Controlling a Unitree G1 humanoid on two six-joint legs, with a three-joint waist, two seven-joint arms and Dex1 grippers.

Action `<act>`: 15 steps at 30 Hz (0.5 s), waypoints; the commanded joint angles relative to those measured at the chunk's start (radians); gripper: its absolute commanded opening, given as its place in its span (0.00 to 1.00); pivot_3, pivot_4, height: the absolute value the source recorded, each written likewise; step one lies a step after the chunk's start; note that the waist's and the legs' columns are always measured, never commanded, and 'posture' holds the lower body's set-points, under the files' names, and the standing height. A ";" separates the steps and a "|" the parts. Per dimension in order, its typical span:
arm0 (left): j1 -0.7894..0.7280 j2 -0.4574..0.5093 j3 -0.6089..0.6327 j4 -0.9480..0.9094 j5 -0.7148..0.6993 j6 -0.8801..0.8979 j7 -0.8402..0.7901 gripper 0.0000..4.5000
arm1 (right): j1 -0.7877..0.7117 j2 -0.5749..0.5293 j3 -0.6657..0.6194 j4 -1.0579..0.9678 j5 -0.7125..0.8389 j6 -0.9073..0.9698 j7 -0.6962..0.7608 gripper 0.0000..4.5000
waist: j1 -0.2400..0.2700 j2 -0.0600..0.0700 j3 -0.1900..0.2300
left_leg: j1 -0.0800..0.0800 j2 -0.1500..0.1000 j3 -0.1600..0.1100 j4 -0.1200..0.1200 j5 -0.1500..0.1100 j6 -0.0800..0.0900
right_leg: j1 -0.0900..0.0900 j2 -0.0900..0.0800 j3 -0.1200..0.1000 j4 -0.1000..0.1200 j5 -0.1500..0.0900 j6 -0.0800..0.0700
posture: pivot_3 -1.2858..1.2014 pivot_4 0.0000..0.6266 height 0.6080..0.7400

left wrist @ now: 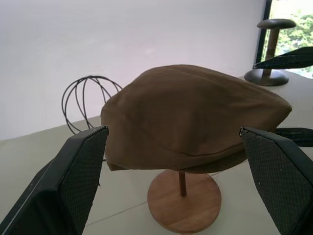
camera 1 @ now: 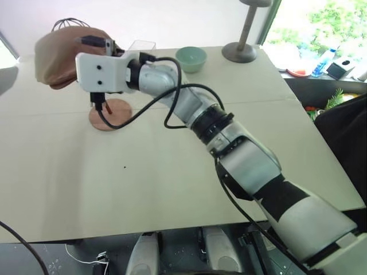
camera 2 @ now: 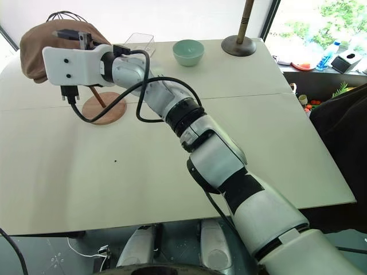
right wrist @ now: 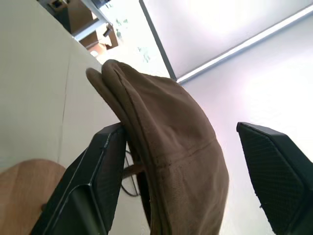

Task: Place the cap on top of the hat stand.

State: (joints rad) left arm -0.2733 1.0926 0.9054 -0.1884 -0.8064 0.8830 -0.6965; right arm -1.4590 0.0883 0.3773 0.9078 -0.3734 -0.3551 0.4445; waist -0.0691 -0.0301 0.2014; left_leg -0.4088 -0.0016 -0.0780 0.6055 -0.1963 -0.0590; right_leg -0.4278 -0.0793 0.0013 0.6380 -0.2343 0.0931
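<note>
Now the right gripper, jaws standing apart around the soft brown fabric cap, is letting go atop the reddish-brown wooden hat stand; best backing straight off without dragging the brim, the left gripper waiting wide open and empty.

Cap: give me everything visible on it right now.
The cap is a soft brown fabric flat cap, domed, with a stitched seam near the brim. It sits over the top of the hat stand, whose rod and round wooden base show beneath it. The right gripper is open around one edge, one finger against the fabric; the left gripper is open, apart.
</note>
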 commanded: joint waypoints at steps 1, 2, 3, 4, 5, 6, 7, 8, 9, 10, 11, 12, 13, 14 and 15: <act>-0.035 0.041 -0.032 0.006 -0.003 -0.033 -0.027 1.00 | 0.070 -0.050 -0.017 -0.197 0.038 0.023 0.070 0.81 | 0.005 -0.001 0.000 | 0.000 0.000 0.000 0.000 0.000 0.000 | 0.000 0.000 0.000 0.000 0.000 0.000 | 0.52 0.24 1.00; -0.045 0.046 -0.049 0.008 -0.007 -0.033 -0.035 1.00 | 0.105 -0.076 -0.010 -0.258 0.026 0.024 0.083 0.81 | 0.005 0.000 0.000 | 0.000 0.000 -0.001 0.001 0.000 0.000 | 0.001 0.000 0.000 0.000 0.000 0.000 | 0.52 0.24 1.00; -0.054 0.050 -0.067 0.011 -0.008 -0.037 -0.043 1.00 | 0.141 -0.098 -0.006 -0.317 0.024 0.042 0.108 0.81 | 0.008 -0.001 0.000 | 0.000 0.000 0.000 0.001 0.000 0.000 | 0.001 0.000 0.000 0.000 0.000 0.000 | 0.52 0.24 1.00; -0.061 0.053 -0.083 0.016 -0.005 -0.041 -0.050 1.00 | 0.171 -0.117 -0.001 -0.366 0.022 0.061 0.129 0.81 | 0.008 -0.001 0.000 | 0.000 -0.001 0.000 0.002 0.000 0.000 | 0.001 0.000 0.000 0.000 0.000 0.000 | 0.52 0.24 1.00; -0.069 0.057 -0.097 0.022 -0.003 -0.046 -0.058 1.00 | 0.196 -0.133 0.004 -0.407 0.019 0.075 0.145 0.81 | 0.007 -0.001 0.000 | 0.000 -0.001 0.000 0.002 0.000 0.000 | 0.001 0.000 0.000 0.000 0.000 0.000 | 0.52 0.24 1.00; -0.079 0.058 -0.112 0.028 -0.001 -0.051 -0.063 1.00 | 0.221 -0.151 0.002 -0.449 0.023 0.096 0.163 0.81 | 0.007 -0.001 0.000 | 0.000 0.000 0.000 0.002 0.000 0.000 | 0.001 0.000 0.000 0.000 0.000 0.000 | 0.52 0.24 1.00; -0.090 0.061 -0.129 0.032 -0.002 -0.055 -0.070 1.00 | 0.251 -0.172 -0.006 -0.501 0.036 0.131 0.189 0.81 | 0.005 -0.001 0.000 | 0.000 0.000 0.000 0.002 0.000 0.000 | 0.001 0.000 0.000 0.001 0.000 0.000 | 0.52 0.24 1.00; -0.098 0.065 -0.146 0.034 0.000 -0.060 -0.077 1.00 | 0.277 -0.192 -0.018 -0.549 0.051 0.164 0.215 0.81 | 0.004 -0.001 0.000 | 0.000 0.000 0.000 0.002 0.000 0.000 | 0.001 0.000 0.000 0.002 0.000 0.000 | 0.52 0.24 1.00; -0.103 0.071 -0.164 0.031 0.004 -0.066 -0.092 1.00 | 0.308 -0.219 -0.040 -0.613 0.085 0.218 0.256 0.81 | 0.004 -0.001 0.000 | 0.000 0.000 0.000 0.002 0.000 0.000 | 0.001 0.000 0.000 0.003 0.000 0.000 | 0.52 0.24 1.00; -0.106 0.078 -0.179 0.027 0.006 -0.070 -0.105 1.00 | 0.335 -0.242 -0.066 -0.674 0.126 0.289 0.299 0.81 | 0.003 -0.001 0.000 | 0.000 0.000 0.000 0.002 0.000 0.000 | 0.000 0.000 0.000 0.004 0.000 0.000 | 0.52 0.24 1.00; -0.108 0.085 -0.192 0.023 0.008 -0.074 -0.119 1.00 | 0.356 -0.265 -0.091 -0.731 0.169 0.364 0.339 0.81 | 0.003 -0.001 0.000 | 0.000 0.000 0.000 0.002 0.000 0.000 | 0.000 0.000 0.000 0.005 0.000 0.000 | 0.52 0.24 1.00; -0.110 0.095 -0.205 0.018 0.011 -0.079 -0.134 1.00 | 0.375 -0.293 -0.117 -0.793 0.219 0.447 0.382 0.81 | 0.003 -0.001 0.000 | 0.000 0.000 0.000 0.002 0.000 0.000 | 0.000 0.000 0.000 0.005 0.000 0.000 | 0.52 0.24 1.00; -0.111 0.106 -0.218 0.012 0.017 -0.087 -0.150 1.00 | 0.390 -0.328 -0.145 -0.854 0.275 0.533 0.432 0.81 | 0.003 -0.001 0.000 | 0.000 0.000 0.000 0.003 0.000 0.000 | 0.000 0.000 0.000 0.006 0.000 0.000 | 0.52 0.24 1.00; -0.116 0.125 -0.240 0.001 0.029 -0.105 -0.170 1.00 | 0.398 -0.387 -0.194 -0.921 0.360 0.673 0.501 0.81 | 0.001 0.000 0.000 | 0.000 0.000 0.000 0.003 0.000 0.000 | 0.000 0.000 0.000 0.006 0.000 0.000 | 0.52 0.24 1.00; -0.122 0.143 -0.261 -0.011 0.040 -0.119 -0.187 1.00 | 0.398 -0.443 -0.241 -0.976 0.438 0.811 0.562 0.87 | 0.003 0.000 0.001 | 0.001 0.000 0.000 0.003 0.000 0.000 | 0.000 0.000 0.000 0.006 0.000 0.000 | 0.52 0.24 1.00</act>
State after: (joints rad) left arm -0.3741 1.1836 0.6417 -0.1630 -0.7858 0.8035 -0.8529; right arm -1.0460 -0.2918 0.2386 0.0538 -0.0647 0.2684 0.9157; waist -0.0663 -0.0300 0.2026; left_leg -0.4090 -0.0015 -0.0785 0.6089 -0.1960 -0.0589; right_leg -0.4288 -0.0793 0.0007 0.6452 -0.2354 0.0918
